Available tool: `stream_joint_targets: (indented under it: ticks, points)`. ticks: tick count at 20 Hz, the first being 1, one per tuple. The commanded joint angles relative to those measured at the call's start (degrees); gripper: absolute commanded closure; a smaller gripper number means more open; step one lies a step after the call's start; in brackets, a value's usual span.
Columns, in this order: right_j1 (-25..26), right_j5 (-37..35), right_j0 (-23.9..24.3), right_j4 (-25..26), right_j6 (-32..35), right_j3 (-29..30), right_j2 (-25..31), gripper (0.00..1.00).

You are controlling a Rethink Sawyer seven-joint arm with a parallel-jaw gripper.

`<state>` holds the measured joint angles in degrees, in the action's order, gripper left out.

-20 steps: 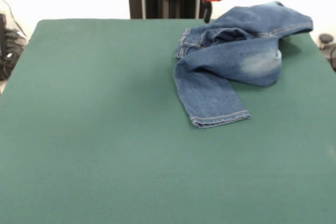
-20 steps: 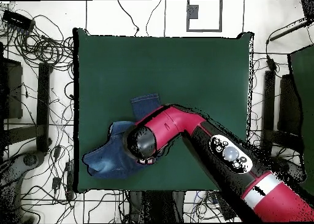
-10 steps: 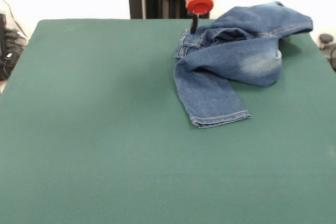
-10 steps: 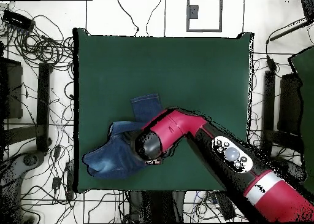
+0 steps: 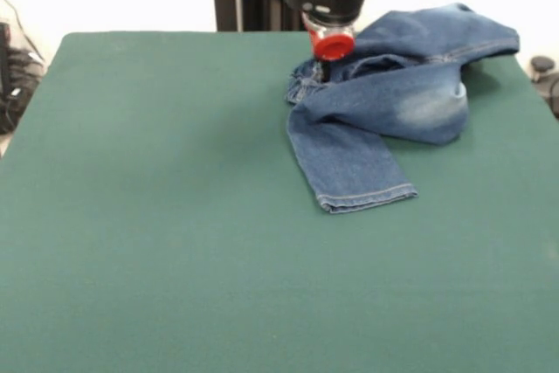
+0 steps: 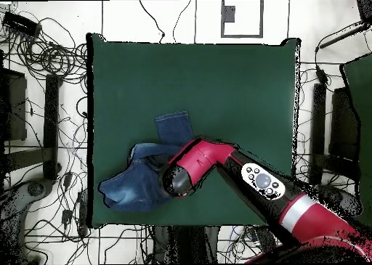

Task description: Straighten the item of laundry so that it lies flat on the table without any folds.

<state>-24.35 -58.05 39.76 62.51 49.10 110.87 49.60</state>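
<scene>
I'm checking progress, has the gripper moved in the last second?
Yes. In the front view the gripper has come down and shifted left, from above the table's far edge onto the jeans.

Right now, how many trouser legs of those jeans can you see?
2. One leg lies flat, its hem toward the table's middle; the other is bunched near the table's edge.
</scene>
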Motion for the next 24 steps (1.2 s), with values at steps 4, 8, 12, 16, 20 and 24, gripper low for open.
stream_joint_targets:
  ticks: [4,8,12,16,20,24]
  points:
    - [5.22,10.34,-4.92,5.14,0.90,-2.44,-3.43,0.00]
    - [5.58,12.67,-5.12,4.85,2.26,-2.77,-3.46,1.00]
    - [4.44,14.87,-4.94,6.63,-5.26,-1.48,-0.45,1.00]
    - [1.77,15.42,-5.96,5.01,7.35,-1.44,-3.80,1.00]
    - [-4.72,12.18,-4.87,1.41,4.67,3.86,-1.79,1.00]
    - [-16.72,11.44,0.63,-3.71,5.25,10.67,-0.54,1.00]
